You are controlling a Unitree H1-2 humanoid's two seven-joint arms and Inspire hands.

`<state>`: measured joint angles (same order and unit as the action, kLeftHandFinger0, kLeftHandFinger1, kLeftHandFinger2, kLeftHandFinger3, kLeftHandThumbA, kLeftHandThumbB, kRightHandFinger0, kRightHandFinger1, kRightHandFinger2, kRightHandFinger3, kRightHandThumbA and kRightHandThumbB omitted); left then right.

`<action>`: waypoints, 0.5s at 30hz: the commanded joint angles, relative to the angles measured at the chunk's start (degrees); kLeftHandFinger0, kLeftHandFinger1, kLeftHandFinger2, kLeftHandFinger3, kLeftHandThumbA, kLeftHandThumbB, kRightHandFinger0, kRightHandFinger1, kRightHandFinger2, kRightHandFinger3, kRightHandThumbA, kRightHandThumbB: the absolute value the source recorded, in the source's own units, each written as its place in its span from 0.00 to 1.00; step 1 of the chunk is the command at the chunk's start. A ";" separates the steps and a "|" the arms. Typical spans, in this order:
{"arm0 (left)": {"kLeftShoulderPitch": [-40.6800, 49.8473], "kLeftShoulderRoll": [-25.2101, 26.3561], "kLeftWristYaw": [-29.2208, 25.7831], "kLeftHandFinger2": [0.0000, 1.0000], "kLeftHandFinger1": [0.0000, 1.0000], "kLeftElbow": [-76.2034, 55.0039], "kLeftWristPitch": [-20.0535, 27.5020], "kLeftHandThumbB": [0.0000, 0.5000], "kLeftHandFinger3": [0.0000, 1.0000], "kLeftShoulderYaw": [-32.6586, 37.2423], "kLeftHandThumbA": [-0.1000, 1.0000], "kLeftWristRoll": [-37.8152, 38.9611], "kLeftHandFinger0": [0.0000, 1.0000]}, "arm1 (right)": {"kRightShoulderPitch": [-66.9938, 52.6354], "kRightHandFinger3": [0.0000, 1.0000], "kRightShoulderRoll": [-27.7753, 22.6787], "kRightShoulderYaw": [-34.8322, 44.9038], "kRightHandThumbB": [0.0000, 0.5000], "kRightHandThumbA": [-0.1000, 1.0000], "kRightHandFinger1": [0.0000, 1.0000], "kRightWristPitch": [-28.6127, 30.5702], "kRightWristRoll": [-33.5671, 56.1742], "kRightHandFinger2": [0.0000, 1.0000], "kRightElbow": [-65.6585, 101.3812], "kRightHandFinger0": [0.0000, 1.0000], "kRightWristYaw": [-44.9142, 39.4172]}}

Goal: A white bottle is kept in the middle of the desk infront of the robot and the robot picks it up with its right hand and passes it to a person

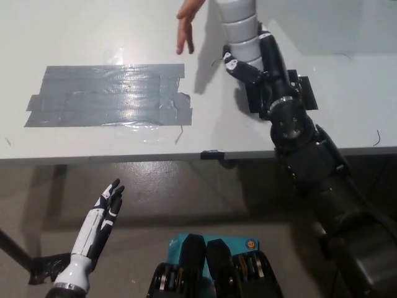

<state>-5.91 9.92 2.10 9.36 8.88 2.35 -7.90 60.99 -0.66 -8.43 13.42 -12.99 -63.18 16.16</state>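
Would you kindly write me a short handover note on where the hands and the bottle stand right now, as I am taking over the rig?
Right hand: shut on the white bottle, held up over the desk near the picture's top edge.
Left hand: open, resting low, below the desk edge.
A person's hand reaches in just left of the bottle, not touching it.
Black pad on the desk now bare.
Done: bottle picked up, carried toward the person.
Left: let the person take it, release, pull the arm back.
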 commanded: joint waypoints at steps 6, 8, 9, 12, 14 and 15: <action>-1.19 0.60 0.28 1.00 1.00 -2.24 0.90 0.30 1.00 -0.23 0.97 0.10 1.00 | 5.69 0.81 2.29 -0.68 0.36 0.00 0.41 -0.01 -0.62 0.77 -9.16 0.00 0.99; -1.22 0.57 0.00 1.00 1.00 -2.10 0.89 0.32 1.00 -0.21 0.97 -0.30 1.00 | 5.78 0.78 2.36 -0.33 0.41 0.00 0.41 0.49 -0.14 0.77 -11.22 0.00 0.94; -1.21 0.57 0.01 1.00 1.00 -2.13 0.76 0.32 1.00 -0.25 0.97 -0.25 1.00 | 5.85 0.78 2.33 -0.35 0.43 0.00 0.42 0.21 -0.14 0.77 -12.12 0.00 0.93; -1.47 0.72 0.22 1.00 1.00 -1.98 0.67 0.28 1.00 -0.17 0.97 -0.25 1.00 | 5.95 0.79 2.29 -0.59 0.48 0.00 0.41 0.22 -0.40 0.77 -13.23 0.00 1.12; -1.58 0.67 0.23 1.00 1.00 -1.81 1.01 0.27 1.00 -0.19 0.96 -0.08 1.00 | 6.13 0.79 2.35 -0.56 0.47 0.00 0.42 -0.26 -0.33 0.78 -13.49 0.00 0.93; -1.57 0.65 0.30 1.00 1.00 -1.78 1.03 0.29 1.00 -0.19 0.96 0.06 1.00 | 6.15 0.77 2.40 -0.58 0.47 0.00 0.42 -0.43 -0.30 0.79 -13.51 0.00 0.64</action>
<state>-6.29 9.93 2.14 9.11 8.74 2.38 -7.91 62.76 1.58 -8.79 12.70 -13.27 -76.22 16.35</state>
